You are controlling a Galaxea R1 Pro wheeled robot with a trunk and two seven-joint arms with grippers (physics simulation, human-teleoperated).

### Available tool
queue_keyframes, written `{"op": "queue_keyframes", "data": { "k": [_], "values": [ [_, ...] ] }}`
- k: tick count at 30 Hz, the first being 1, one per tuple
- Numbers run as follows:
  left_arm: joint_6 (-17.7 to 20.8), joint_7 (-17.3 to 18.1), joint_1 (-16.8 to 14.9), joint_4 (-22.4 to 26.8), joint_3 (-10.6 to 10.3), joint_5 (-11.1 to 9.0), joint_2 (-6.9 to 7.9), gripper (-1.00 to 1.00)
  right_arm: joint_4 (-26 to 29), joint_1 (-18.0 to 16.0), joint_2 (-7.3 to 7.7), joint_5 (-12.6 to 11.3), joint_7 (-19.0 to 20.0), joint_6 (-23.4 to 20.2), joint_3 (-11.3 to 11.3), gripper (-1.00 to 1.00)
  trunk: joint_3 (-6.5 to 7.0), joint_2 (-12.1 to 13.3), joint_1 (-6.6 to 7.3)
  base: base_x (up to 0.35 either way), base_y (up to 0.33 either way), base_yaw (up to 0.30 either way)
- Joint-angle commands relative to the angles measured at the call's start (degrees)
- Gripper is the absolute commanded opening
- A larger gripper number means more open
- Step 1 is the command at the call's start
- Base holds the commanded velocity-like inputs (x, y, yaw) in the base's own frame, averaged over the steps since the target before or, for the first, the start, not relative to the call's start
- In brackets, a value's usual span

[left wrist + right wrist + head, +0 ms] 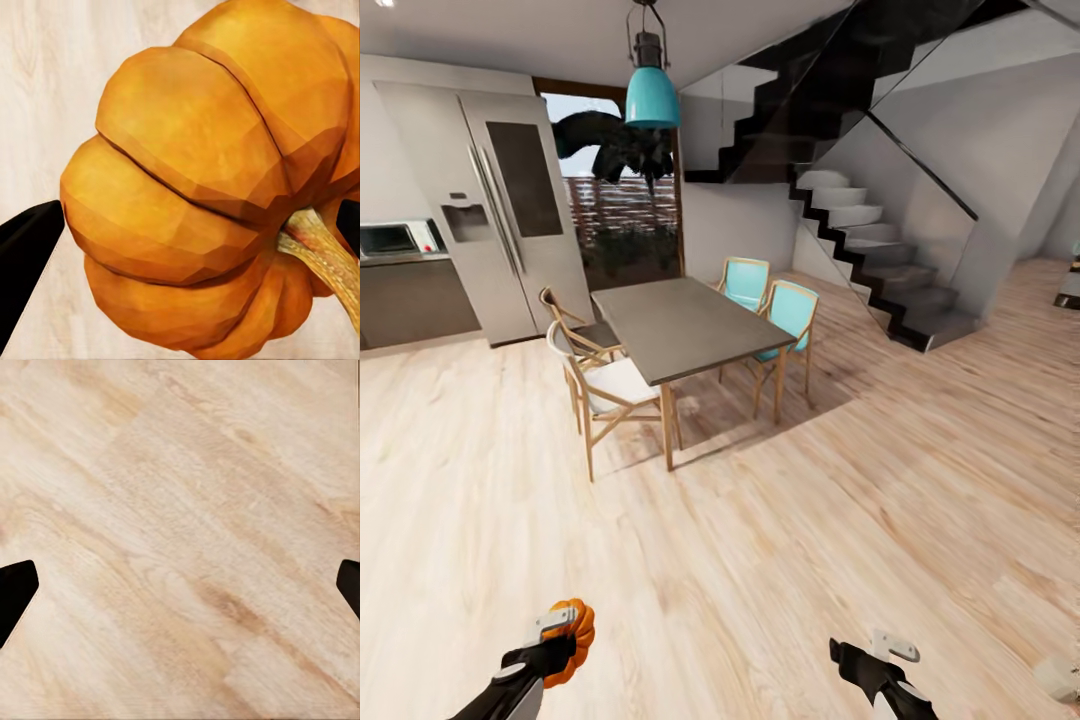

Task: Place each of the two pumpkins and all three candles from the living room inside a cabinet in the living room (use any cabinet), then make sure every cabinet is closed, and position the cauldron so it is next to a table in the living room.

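Note:
My left gripper (557, 645) is shut on an orange ribbed pumpkin (576, 636) low at the head view's left, above the wood floor. Up close in the left wrist view, the pumpkin (202, 180) sits between the two black fingertips (26, 247), its tan stem (322, 255) pointing to one side. My right gripper (858, 660) hangs open at the lower right. Its fingertips (15, 592) stand wide apart over bare floor (180, 510). A small pale lump (1060, 678) lies at the bottom right corner, too blurred to name. The cabinet and cauldron are out of view.
A grey dining table (680, 325) with wooden and teal chairs (785, 315) stands ahead. A steel fridge (510, 210) and kitchen counter (405, 295) are at the left. A dark staircase (880, 260) rises at the right. Open wood floor (760, 540) lies between me and the table.

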State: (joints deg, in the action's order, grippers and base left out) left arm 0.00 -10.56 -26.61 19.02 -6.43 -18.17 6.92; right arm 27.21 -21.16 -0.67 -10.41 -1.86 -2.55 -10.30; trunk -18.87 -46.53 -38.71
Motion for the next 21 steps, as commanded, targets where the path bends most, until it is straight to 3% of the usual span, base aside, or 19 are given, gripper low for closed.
{"op": "queue_keyframes", "data": {
  "k": [1, 10, 21],
  "values": [
    [0.0, -0.3, 0.0, 0.1, -0.5, -0.4, 0.06, -1.00, 0.1, 0.0, -0.04, -0.6, -0.2, -0.3, -0.1, 1.00, -0.07, 0.0, -0.04, 0.279, 0.224, -0.277],
    [-0.1, -0.3, 0.0, 0.1, -0.5, -0.5, 0.03, -1.00, 0.1, 0.0, -0.04, -0.6, -0.1, -0.3, -0.1, 1.00, -0.07, 0.0, -0.04, 0.300, 0.149, -0.269],
    [-0.1, -0.3, 0.0, 0.1, -0.5, -0.5, 0.09, -1.00, 0.1, 0.0, -0.04, -0.7, -0.1, -0.2, -0.2, 1.00, -0.07, 0.0, -0.04, 0.334, 0.005, -0.044]
  ]
}}
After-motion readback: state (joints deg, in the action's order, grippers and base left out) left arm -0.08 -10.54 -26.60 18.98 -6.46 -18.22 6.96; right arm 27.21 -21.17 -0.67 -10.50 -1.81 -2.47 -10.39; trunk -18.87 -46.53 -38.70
